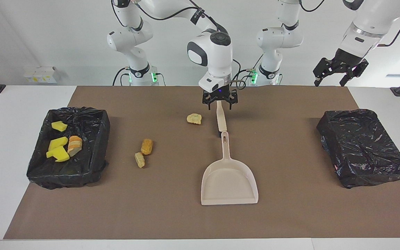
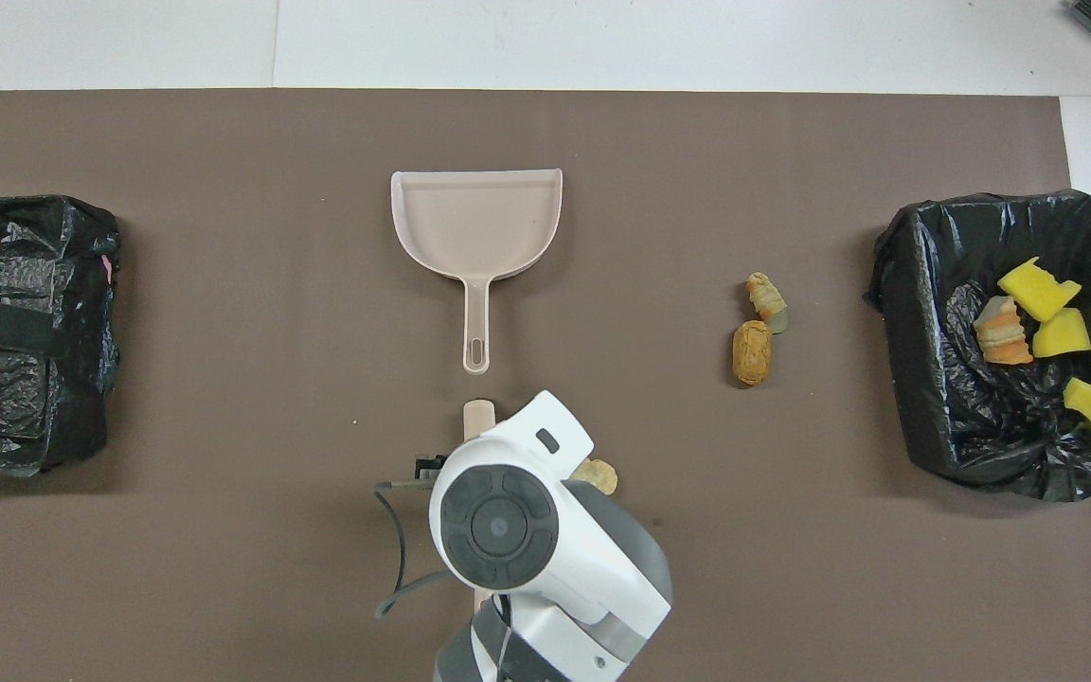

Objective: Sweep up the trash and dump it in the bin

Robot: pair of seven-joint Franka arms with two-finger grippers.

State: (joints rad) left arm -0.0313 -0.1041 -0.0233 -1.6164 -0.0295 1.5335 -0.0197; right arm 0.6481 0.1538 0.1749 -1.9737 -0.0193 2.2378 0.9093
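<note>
Beige dustpan point(image 1: 229, 182) and beige brush handle point(image 1: 221, 119) on the plain brown mat point(image 1: 290, 215). Glossy black bin liner point(image 1: 97, 139) holds bright yellow chunks point(image 1: 57, 148). Loose orange-tan lumps point(image 1: 146, 146). My arms are white, fingers point(image 1: 208, 102) black.

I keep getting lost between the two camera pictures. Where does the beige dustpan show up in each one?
Facing view: dustpan low at centre, handle pointing up toward the robots.
Overhead view: dustpan high at centre, handle pointing down.
Shared landmark: the trash-filled bin, at the right arm's end.
</note>
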